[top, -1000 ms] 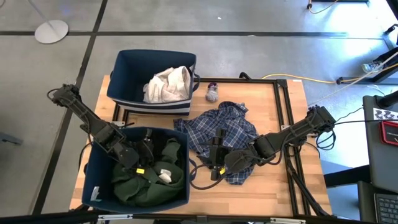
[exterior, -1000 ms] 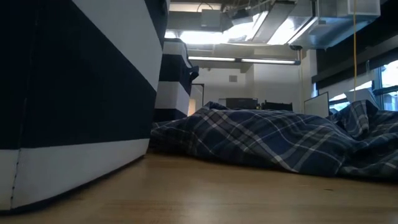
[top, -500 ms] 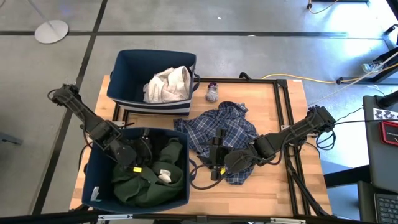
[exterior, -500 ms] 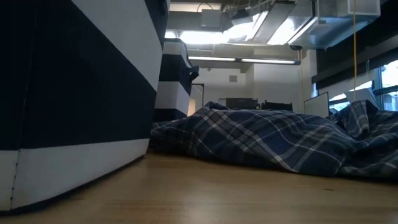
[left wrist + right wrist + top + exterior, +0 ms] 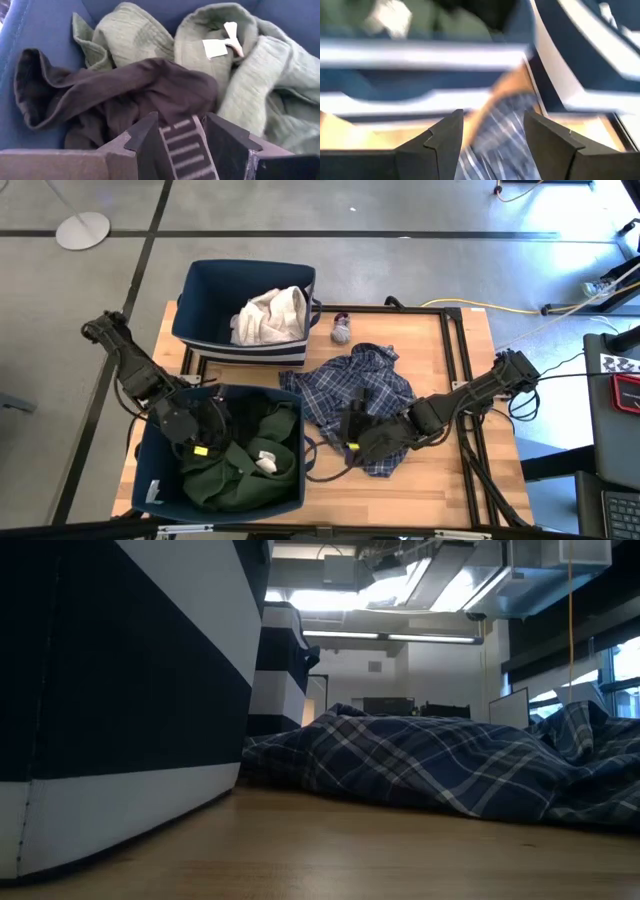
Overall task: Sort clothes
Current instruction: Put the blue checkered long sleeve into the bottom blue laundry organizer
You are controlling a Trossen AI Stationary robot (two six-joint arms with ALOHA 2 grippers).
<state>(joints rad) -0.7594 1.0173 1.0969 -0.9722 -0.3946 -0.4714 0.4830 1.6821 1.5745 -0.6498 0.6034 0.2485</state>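
Since the earlier high view, the left gripper (image 5: 212, 427) has been drawn back toward the near bin's (image 5: 150, 480) left wall, away from the dark green garment (image 5: 245, 475). The right gripper (image 5: 348, 438) has been lowered slightly and turned against the blue plaid shirt (image 5: 340, 385), its fingers now angled toward that bin.

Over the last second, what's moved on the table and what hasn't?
The left hand drew back slightly inside the near bin, open, holding nothing. The right hand slid a little toward that bin over the plaid shirt. Clothes, sock and far bin stayed put.
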